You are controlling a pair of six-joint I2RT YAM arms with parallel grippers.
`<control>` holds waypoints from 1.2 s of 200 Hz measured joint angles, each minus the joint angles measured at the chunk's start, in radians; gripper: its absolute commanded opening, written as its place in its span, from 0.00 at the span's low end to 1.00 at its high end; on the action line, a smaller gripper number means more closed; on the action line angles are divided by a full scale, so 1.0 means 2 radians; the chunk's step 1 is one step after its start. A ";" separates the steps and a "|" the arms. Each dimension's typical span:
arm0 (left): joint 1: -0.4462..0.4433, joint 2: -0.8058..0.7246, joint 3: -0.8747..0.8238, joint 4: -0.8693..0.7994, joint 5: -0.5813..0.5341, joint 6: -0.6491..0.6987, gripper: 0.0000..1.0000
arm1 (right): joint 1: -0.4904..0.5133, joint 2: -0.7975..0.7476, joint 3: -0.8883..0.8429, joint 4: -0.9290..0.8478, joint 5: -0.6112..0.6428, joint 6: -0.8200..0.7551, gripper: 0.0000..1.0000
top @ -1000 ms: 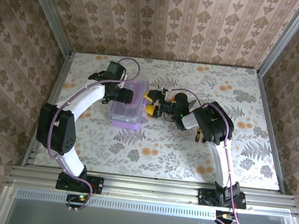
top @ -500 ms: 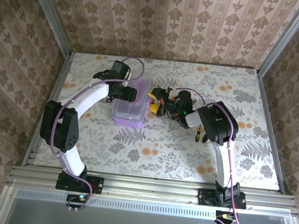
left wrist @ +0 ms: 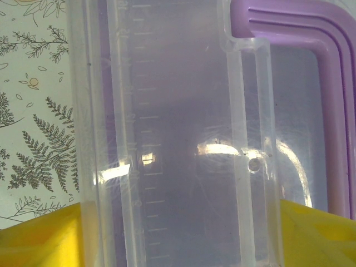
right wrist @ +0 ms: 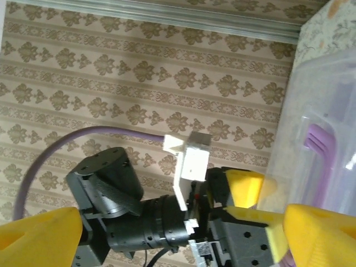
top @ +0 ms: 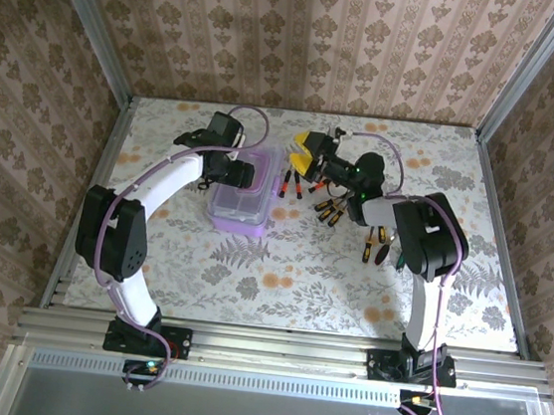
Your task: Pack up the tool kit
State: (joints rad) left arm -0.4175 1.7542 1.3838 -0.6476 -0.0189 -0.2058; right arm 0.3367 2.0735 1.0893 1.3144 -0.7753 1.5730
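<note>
**A:** Where's the case?

**B:** The case (top: pixel 236 213) is on the desk (top: pixel 299 280), left of centre, its long axis running from the near edge toward the far wall. The left hand (top: pixel 245 177) is on it. In its wrist view the clear lid (left wrist: pixel 178 139) stands between the yellow fingers (left wrist: pixel 39 239), both against the plastic. I read that as a grip, probably holding the closed case steady.

**A:** And the right hand?

**B:** The right hand (top: pixel 301 152) is wide, with nothing between its fingers. It hangs above the desk just beside the case's far right corner, pointing left at it.

**A:** What does the next move turn on?

**B:** The latch on the case's right side. The screwdrivers (top: pixel 327 209) lie loose on the desk just right of the case, on the near side of the right hand and below it. The two nearest the case run roughly parallel to it, and those further right are slanted. The right arm is nearer and free, so I'd judge it has to drop and press against the case's right side, at the latch. Whether any screwdrivers are inside the case I can't tell.

**A:** What do the views add?

**B:** The overhead view gives the screwdrivers' lie. The right wrist view looks across at the case's clear side. The left wrist view gives the grip close up, which is too small to judge from above.
</note>
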 measured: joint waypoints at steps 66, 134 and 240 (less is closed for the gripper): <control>0.000 -0.001 -0.002 0.001 0.002 0.000 0.73 | 0.025 0.082 -0.013 -0.007 0.000 -0.009 1.00; 0.001 -0.005 -0.004 0.005 0.004 0.000 0.73 | 0.029 0.117 0.004 0.003 -0.003 -0.009 1.00; 0.004 -0.011 -0.008 0.012 0.007 0.000 0.72 | 0.038 0.111 -0.004 -0.007 0.022 -0.018 1.00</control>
State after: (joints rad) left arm -0.4099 1.7321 1.3670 -0.6239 -0.0048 -0.2050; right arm 0.4133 2.2963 1.0813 1.3010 -0.7307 1.5368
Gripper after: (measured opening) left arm 0.738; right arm 0.999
